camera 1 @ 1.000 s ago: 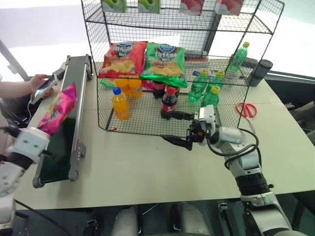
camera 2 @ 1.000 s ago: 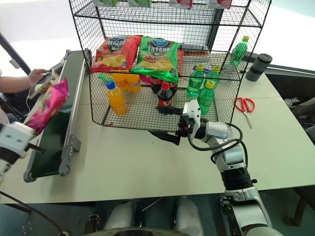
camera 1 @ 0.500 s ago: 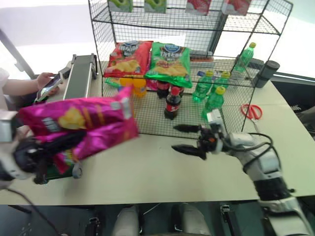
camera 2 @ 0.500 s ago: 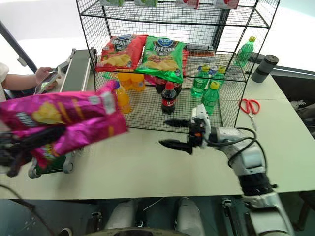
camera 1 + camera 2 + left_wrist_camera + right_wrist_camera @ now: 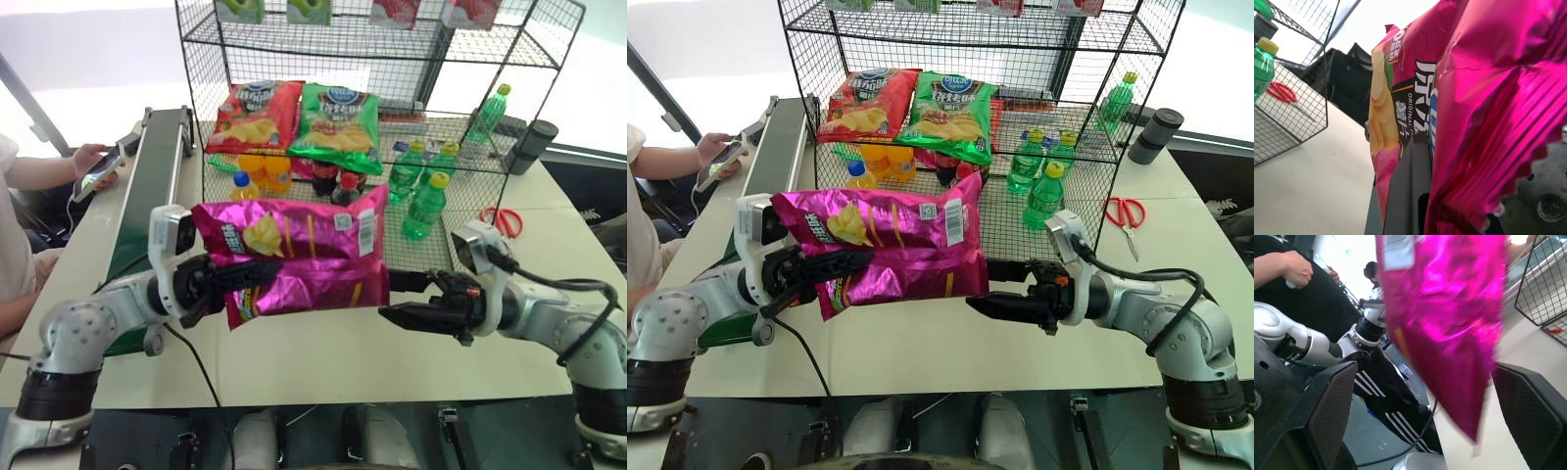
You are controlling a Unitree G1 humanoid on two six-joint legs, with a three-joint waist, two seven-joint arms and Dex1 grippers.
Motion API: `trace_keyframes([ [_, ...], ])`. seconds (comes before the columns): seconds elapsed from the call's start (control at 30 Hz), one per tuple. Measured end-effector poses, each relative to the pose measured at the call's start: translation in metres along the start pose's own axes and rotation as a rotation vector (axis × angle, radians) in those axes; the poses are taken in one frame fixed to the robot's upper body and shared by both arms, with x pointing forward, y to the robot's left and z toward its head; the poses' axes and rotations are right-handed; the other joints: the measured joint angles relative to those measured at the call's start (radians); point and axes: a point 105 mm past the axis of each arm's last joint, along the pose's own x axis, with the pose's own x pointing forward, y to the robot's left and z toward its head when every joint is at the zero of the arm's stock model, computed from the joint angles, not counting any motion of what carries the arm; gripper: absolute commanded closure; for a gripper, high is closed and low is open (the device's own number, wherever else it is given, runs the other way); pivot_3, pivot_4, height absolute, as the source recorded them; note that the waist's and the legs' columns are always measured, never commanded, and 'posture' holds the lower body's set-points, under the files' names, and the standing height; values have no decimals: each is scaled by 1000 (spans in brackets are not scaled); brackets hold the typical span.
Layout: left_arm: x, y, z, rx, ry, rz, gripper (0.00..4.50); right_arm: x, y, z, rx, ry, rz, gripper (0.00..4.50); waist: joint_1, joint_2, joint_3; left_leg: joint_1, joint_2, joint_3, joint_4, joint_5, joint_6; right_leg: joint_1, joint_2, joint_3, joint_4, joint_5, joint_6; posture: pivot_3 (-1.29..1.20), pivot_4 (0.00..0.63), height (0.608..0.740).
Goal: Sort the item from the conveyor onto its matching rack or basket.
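Observation:
The item, a glossy magenta crisps bag [image 5: 304, 255], hangs lengthwise above the table in front of the rack [image 5: 392, 59]. My left gripper [image 5: 265, 270] is shut on the bag's left end; in the left wrist view the foil [image 5: 1488, 98] folds around a black finger [image 5: 1405, 196]. My right gripper [image 5: 980, 283] stands open at the bag's right end. In the right wrist view its wide-apart pads [image 5: 1332, 401] flank the bag [image 5: 1449, 308] without touching it. The dark-green conveyor [image 5: 147, 186] runs along the table's left side with nothing on it.
Red [image 5: 250, 113] and green [image 5: 338, 117] crisps bags lie on the rack's middle tier, with orange, cola and green bottles [image 5: 423, 206] below. Red scissors [image 5: 502, 220] and a dark cup [image 5: 534, 145] sit at the right. A person's hand with a phone [image 5: 93, 166] rests left of the conveyor.
My left gripper has swung the bag from over the conveyor to the right, in front of the rack, turning it from upright to level. My right gripper drew back and rolled, still open.

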Motion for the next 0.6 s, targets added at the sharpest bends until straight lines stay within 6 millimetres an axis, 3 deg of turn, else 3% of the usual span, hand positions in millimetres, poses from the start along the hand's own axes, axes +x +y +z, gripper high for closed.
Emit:
trace_keyframes([
  [0.3,9,12,-19,-20,57,-21,4437,9,0,-5,43,11,-16,0,0,0,0,0,0,0,0,0,0,0,-1,0,0,0,0,0,150,740],
  [0.43,14,13,-22,-6,56,-29,4500,11,0,-11,71,41,-6,1308,0,0,0,-1,0,0,0,0,0,0,-1,0,0,0,0,0,150,740],
  [0.6,15,15,-22,22,55,-12,4500,13,-2,-18,66,75,-10,3969,-1,-1,0,0,0,0,0,0,0,0,-1,0,0,0,0,0,150,740],
])
